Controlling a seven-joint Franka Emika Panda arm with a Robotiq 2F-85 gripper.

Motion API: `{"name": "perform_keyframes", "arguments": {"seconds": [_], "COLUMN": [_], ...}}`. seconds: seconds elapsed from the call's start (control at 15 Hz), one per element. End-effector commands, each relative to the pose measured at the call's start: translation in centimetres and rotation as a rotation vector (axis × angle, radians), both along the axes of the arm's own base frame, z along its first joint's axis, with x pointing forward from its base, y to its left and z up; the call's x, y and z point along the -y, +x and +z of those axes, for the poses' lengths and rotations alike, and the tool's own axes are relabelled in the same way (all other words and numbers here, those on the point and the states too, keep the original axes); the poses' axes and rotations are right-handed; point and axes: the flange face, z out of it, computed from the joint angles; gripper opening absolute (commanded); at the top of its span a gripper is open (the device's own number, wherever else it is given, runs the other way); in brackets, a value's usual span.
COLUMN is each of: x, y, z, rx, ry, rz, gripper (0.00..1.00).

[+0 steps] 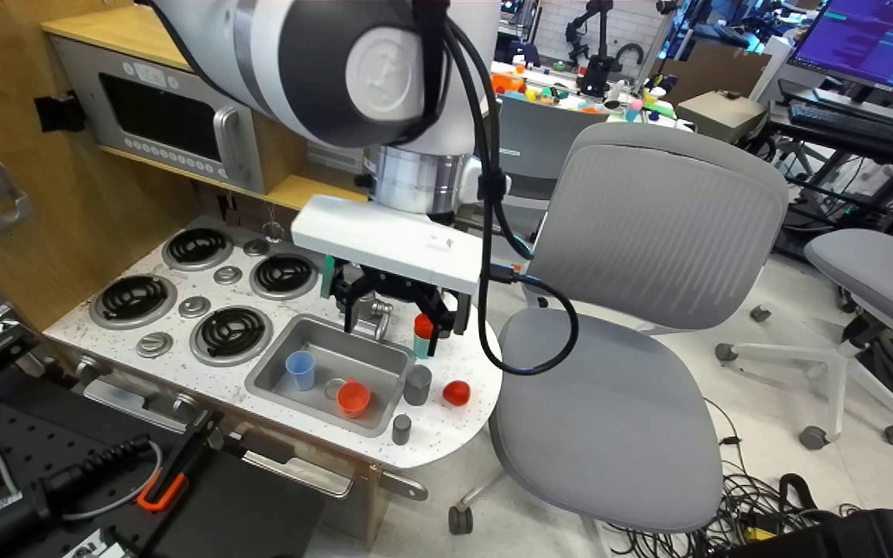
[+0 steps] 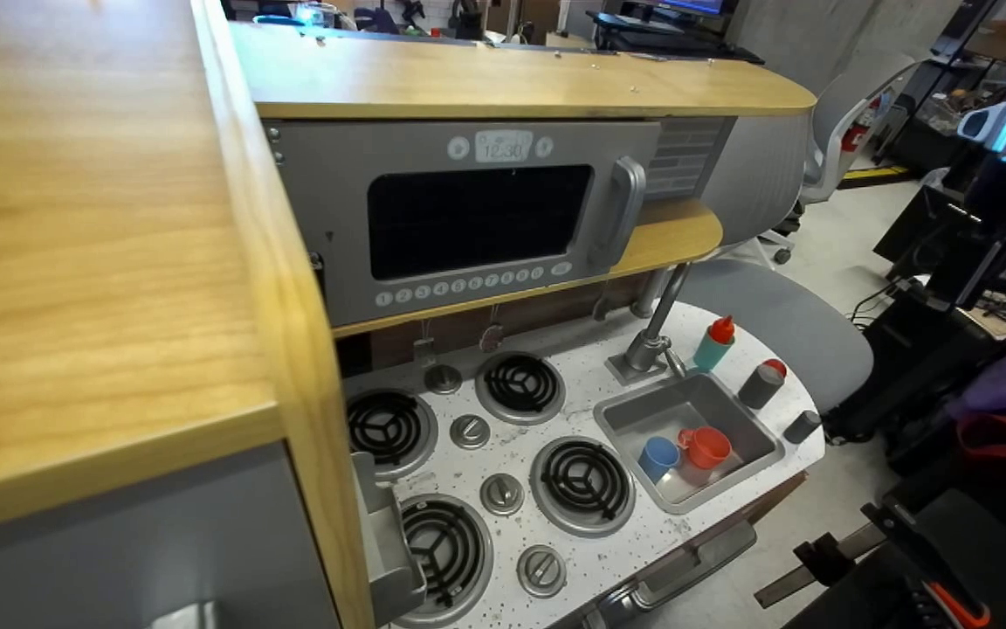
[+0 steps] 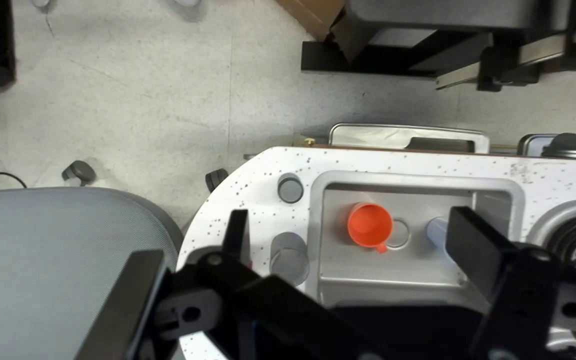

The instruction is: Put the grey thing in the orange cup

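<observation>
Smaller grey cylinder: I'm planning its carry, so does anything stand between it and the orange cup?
Yes, the rim of the sink: in the wrist view it runs between the smaller grey cylinder on the countertop and the orange cup inside the sink. The larger grey cylinder stands beside that line, not across it.

There's a blue cup (image 2: 659, 459) hanging out in the sink (image 1: 347, 358), with a red-topped teal bottle (image 2: 713, 353) just beside that sink on the speckled surface (image 2: 589, 362). Also got a microwave (image 2: 478, 223), four black burners (image 2: 523, 384) and a grey chair (image 1: 609, 418).
</observation>
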Motion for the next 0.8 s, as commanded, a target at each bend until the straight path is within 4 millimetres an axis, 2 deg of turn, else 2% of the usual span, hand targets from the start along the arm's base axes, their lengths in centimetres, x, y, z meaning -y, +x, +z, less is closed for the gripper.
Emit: {"name": "perform_keyframes", "arguments": {"seconds": [0.0,0.27,0.4,0.73], "x": [2.6,4.4,5.2,7.0], "y": [1.1,-0.3,-1.0,-1.5], "z": [-3.5,-8.9,-10.8,-13.4], "rx": [0.054,0.058,0.069,0.081], "ry": [-0.034,-0.023,-0.037,-0.068], "rz": [0.044,0.059,0.069,0.08], "gripper": [1.0,1.0,1.0,1.0]}}
